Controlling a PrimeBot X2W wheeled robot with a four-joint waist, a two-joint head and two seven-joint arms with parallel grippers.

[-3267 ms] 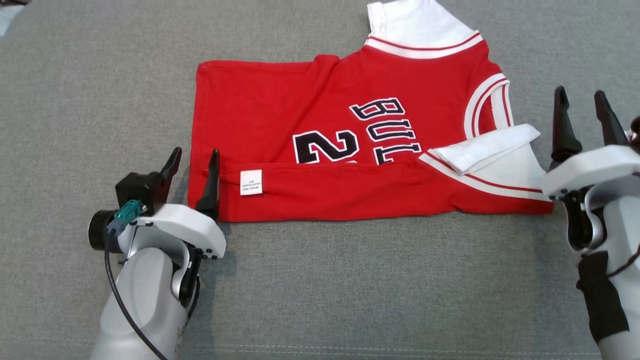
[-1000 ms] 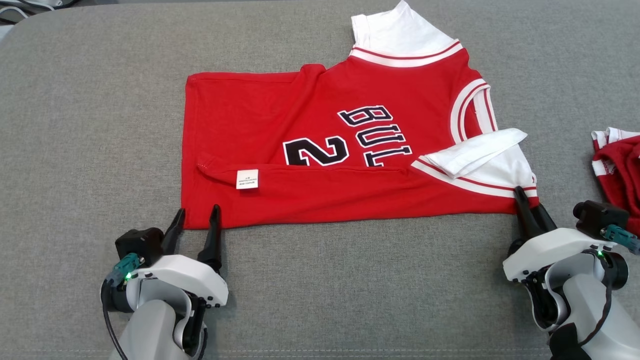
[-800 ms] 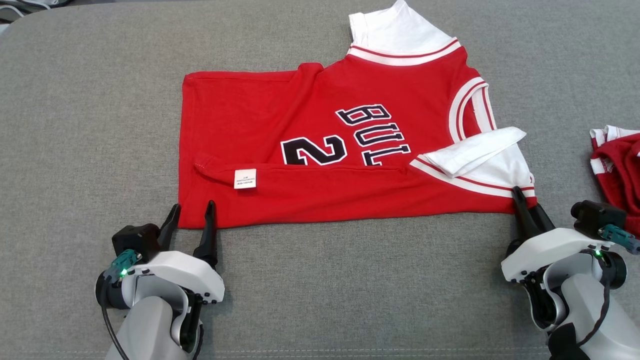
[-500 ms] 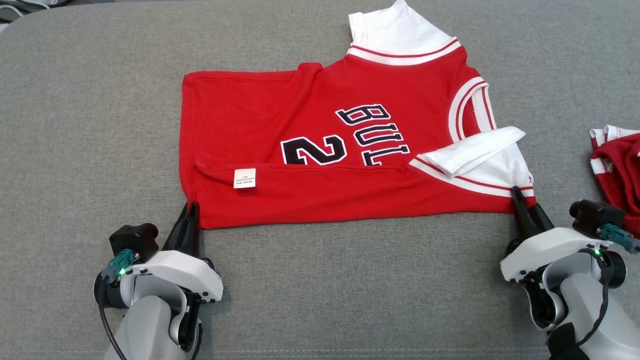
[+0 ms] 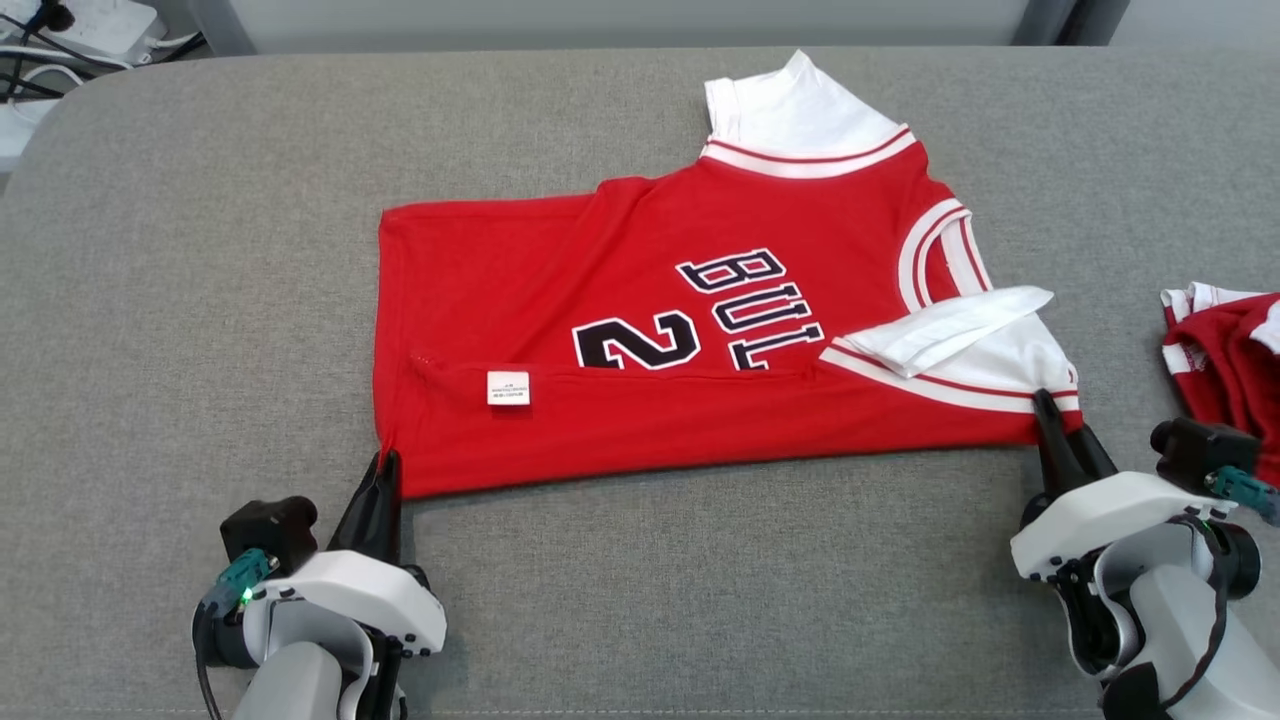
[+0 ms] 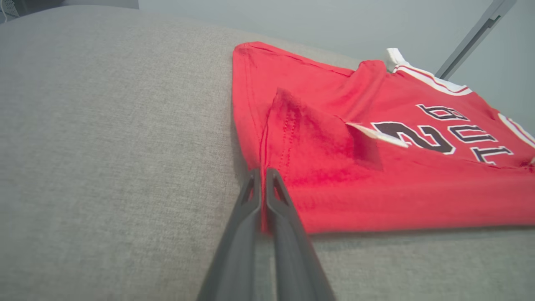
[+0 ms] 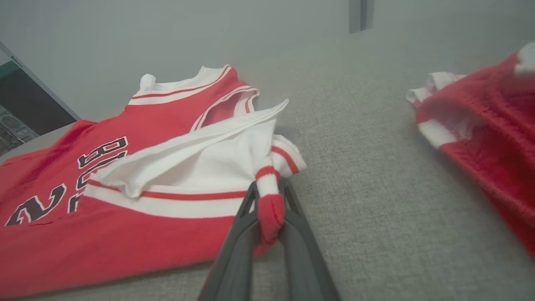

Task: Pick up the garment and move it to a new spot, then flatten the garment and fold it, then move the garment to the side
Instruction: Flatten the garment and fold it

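On the grey bench, the left claw pinches the jersey at its hem corner; the right wrist view reveals the right claw clamping bunched sleeve trim.

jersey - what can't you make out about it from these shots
- Jersey lettering: head view, the folded-up near flap covers the rest of the word and number.
- Label: head view, print too small to read.
- Other red garment: head view, cut off by the right edge; blurred in the right wrist view.
- Cloth in left claw: left wrist view, the shut claw hides how much is pinched.
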